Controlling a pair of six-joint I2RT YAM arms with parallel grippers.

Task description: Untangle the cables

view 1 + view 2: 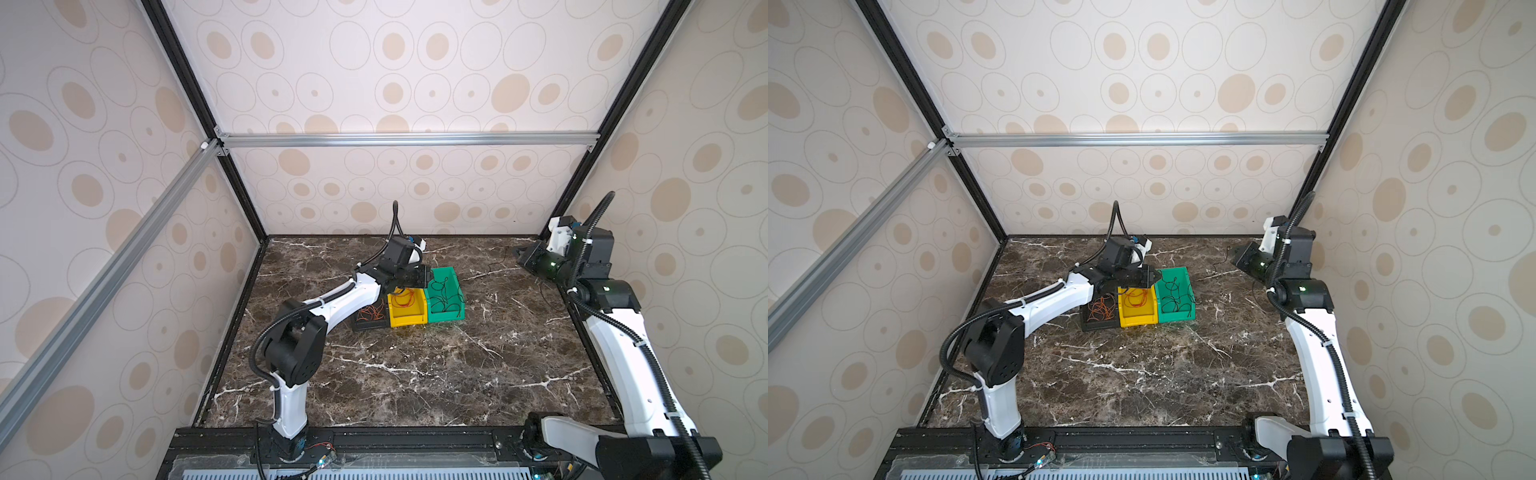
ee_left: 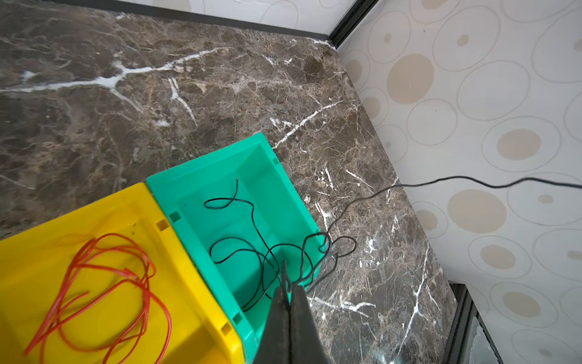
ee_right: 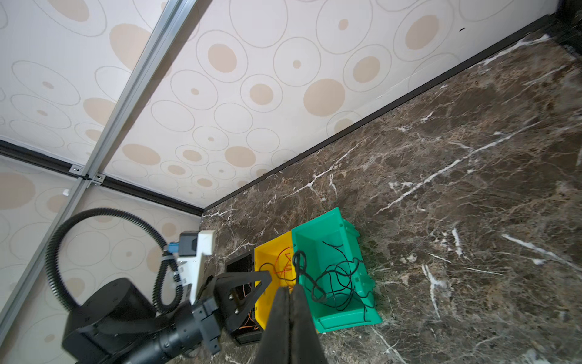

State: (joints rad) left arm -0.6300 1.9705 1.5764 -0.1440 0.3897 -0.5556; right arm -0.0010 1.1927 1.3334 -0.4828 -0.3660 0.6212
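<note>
While beige-spotted walls (image 1: 395, 83) enclose the dark marble tabletop (image 1: 415, 374), the left arm (image 1: 332, 303) bends toward frame centre, its left gripper (image 2: 287, 291) pinched shut on black cables (image 3: 338, 277) at the green bin (image 1: 446, 316) rim. The right arm (image 1: 619, 353) folds back at the right edge, the right gripper (image 3: 291, 291) clamped on a black strand (image 2: 441, 179) that runs back to that bin. Red cables (image 1: 404, 297) lie in the yellow bin (image 1: 409, 321), orange cables (image 1: 371, 312) in the black bin (image 1: 368, 326), which the left arm partly hides. In both top views the strand is barely discernible.

Oval-patterned walls (image 1: 395, 62), brown marble tabletop (image 1: 415, 374).
</note>
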